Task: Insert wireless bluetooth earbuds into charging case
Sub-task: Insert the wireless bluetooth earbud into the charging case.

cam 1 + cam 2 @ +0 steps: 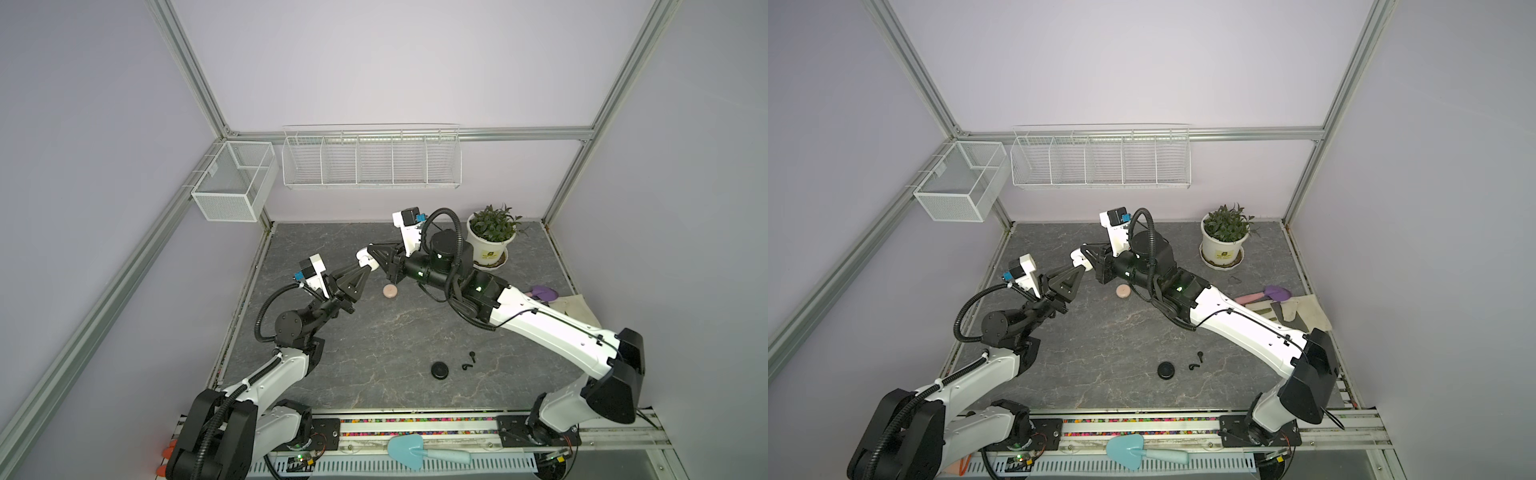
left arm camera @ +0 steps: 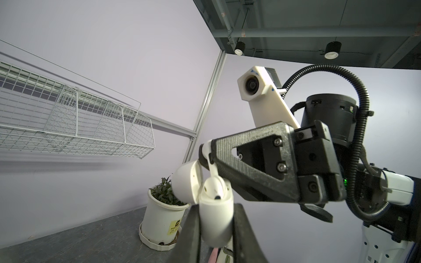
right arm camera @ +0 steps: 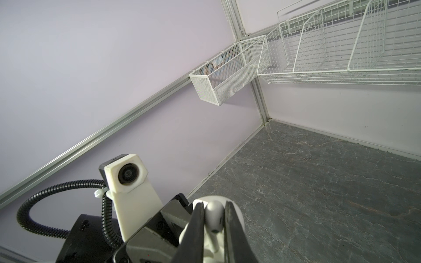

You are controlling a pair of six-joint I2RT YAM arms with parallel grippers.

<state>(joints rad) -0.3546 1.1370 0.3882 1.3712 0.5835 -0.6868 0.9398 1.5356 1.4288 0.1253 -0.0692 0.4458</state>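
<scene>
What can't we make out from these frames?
- Top views: white case interior, too small, crowded by left gripper and right gripper tips.
- Right wrist: case slots, hidden behind white earbud and right fingers.
- Left wrist: case's sides, covered by left fingers.
- Black earbuds: too small to tell left from right.

You're looking at nothing readable: the yellow label (image 1: 492,254) on the pot (image 1: 481,248), right of centre in both top views, is blurring out.

Both top views are gazing down from high over the front edge of the surface (image 1: 374,332), sharing everything. Wrist cameras are peering close along the left pincer (image 2: 215,207) and right pincer (image 3: 214,205), the left one tilting upward, facing each other, both catching the wire rack (image 2: 75,136) (image 3: 341,57).
</scene>
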